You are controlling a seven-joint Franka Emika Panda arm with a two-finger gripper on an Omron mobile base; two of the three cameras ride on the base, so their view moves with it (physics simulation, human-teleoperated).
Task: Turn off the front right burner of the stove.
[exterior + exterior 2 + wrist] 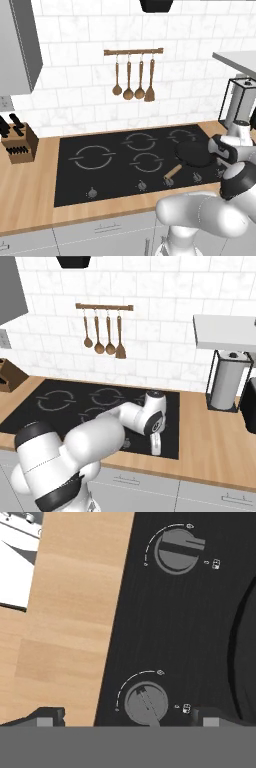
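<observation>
Stove: wide flat black glass cooktop point(125, 165) set in the wooden counter point(30, 185).
Knob: small round grey knob point(146, 703), near right edge, directly beneath my claw point(125, 718).
Claw: released, fingers straddling knob.
Bar axis: crosswise to my fingers' line.

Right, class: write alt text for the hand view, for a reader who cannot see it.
Looking straight down, two grey stove knobs sit on the black glass stove, the nearer one between the open gripper's dark finger tips. A light wooden countertop runs along the left, and a dark skillet's curved edge shows at the right.
</observation>
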